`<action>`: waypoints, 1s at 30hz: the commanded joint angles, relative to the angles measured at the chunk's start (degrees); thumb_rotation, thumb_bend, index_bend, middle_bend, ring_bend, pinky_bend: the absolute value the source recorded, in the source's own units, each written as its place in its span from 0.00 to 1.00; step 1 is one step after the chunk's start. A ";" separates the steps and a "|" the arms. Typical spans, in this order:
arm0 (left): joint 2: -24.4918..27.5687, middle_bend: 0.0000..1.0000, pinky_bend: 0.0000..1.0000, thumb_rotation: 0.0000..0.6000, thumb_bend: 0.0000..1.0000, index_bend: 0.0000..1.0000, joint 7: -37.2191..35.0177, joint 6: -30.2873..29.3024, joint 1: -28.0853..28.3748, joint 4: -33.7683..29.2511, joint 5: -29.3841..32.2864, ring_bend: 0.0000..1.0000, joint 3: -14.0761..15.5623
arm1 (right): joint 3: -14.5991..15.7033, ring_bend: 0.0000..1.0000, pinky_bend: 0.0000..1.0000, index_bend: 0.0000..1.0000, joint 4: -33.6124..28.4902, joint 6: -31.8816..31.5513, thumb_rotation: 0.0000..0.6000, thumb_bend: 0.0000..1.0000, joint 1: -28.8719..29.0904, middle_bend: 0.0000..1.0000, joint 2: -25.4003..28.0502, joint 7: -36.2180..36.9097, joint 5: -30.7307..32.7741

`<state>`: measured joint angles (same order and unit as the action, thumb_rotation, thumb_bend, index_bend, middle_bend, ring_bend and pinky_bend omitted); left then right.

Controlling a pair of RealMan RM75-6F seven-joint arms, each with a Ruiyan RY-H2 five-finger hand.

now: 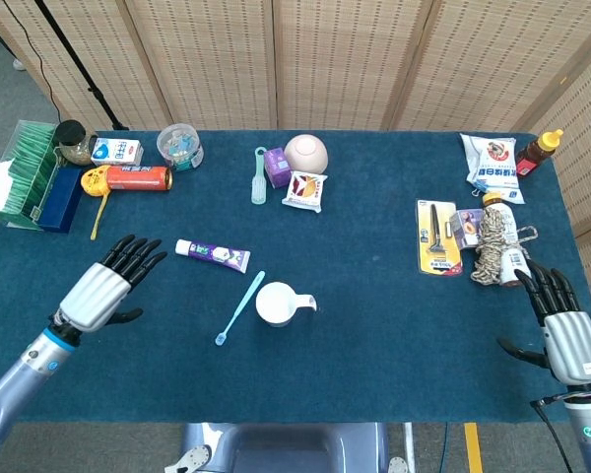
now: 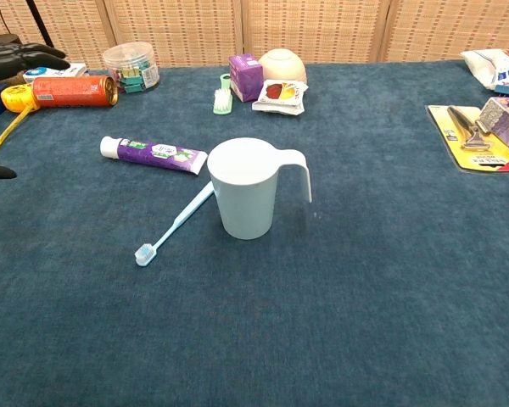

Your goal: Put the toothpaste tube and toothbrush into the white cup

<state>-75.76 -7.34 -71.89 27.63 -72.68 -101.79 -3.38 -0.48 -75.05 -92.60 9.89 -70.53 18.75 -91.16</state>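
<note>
The white cup (image 1: 279,303) (image 2: 246,189) stands upright mid-table, handle to the right. A purple and white toothpaste tube (image 1: 213,254) (image 2: 153,154) lies flat to its upper left. The light blue toothbrush (image 1: 239,307) (image 2: 176,224) lies beside the cup's left side, bristles toward the front. My left hand (image 1: 106,285) hovers open left of the tube, fingers spread; the chest view shows only its fingertips (image 2: 17,58) at the left edge. My right hand (image 1: 565,331) is open at the table's right front corner, far from the cup.
Along the back stand an orange can (image 1: 136,177), a clear jar (image 1: 180,145), a green brush (image 1: 260,175), a beige bowl (image 1: 305,153) and snack packs (image 1: 305,189). A razor pack (image 1: 434,236), twine (image 1: 493,236) and bottles crowd the right side.
</note>
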 commanded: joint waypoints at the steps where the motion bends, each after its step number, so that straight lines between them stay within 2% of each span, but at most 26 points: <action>1: -1.84 0.00 0.00 1.00 0.08 0.00 4.50 8.41 5.17 -3.71 6.40 0.00 -3.38 | -0.07 0.00 0.00 0.00 -0.07 0.26 1.00 0.00 -0.07 0.00 -0.09 -0.11 -0.38; 7: -3.97 0.00 0.00 1.00 0.12 0.00 12.12 19.20 11.56 -6.25 14.23 0.00 -6.94 | -0.28 0.00 0.00 0.00 -0.18 1.05 1.00 0.00 -0.05 0.00 -0.21 -0.35 -0.84; 14: -7.94 0.00 0.00 1.00 0.18 0.00 21.78 27.54 16.75 -5.10 25.71 0.00 -9.75 | -0.69 0.00 0.00 0.00 -0.15 2.22 1.00 0.00 0.04 0.00 -0.34 -0.32 -0.71; 23: -12.09 0.00 0.00 1.00 0.15 0.00 28.31 31.06 20.61 -0.49 34.48 0.00 -9.60 | -1.13 0.00 0.00 0.00 -0.05 2.77 1.00 0.00 -0.14 0.00 -0.34 0.11 -0.60; 30: -14.77 0.00 0.11 1.00 0.20 0.00 31.32 32.52 23.15 3.02 38.59 0.00 -9.38 | -1.38 0.00 0.00 0.00 -0.12 3.08 1.00 0.00 -0.18 0.00 -0.35 0.14 -0.55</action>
<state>-90.08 23.51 -39.62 50.35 -70.06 -63.77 -12.86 -1.86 -75.18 -89.50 9.70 -70.88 18.90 -91.72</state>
